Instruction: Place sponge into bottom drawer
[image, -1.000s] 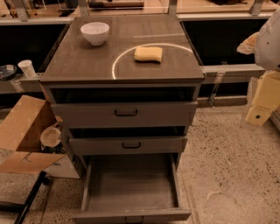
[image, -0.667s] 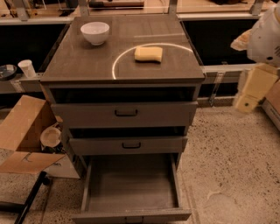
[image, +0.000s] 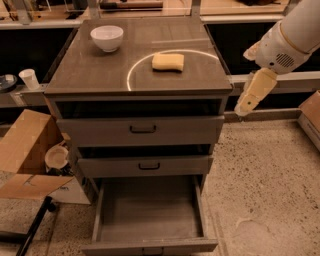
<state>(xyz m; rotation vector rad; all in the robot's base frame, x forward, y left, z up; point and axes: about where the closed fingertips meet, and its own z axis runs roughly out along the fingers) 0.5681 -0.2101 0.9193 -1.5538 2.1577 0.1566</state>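
Observation:
The pale yellow sponge (image: 168, 61) lies on the cabinet top (image: 100, 75), right of centre, inside a bright ring of light. The bottom drawer (image: 148, 235) is pulled out and its flat grey floor is bare. My gripper (image: 246, 107) hangs from the white arm at the right, beside the cabinet's right edge and above the level of the top, well apart from the sponge. It holds nothing that I can see.
A white bowl (image: 107, 38) stands at the back left of the cabinet top. Two shallower drawers (image: 142, 130) with black handles sit slightly open above the bottom drawer. An open cardboard box (image: 22, 155) and a paper cup (image: 29, 78) are at the left. Another box edge (image: 312, 117) is at the right.
My arm has moved left, toward the cabinet's right side. The sponge, bowl and drawers have not moved.

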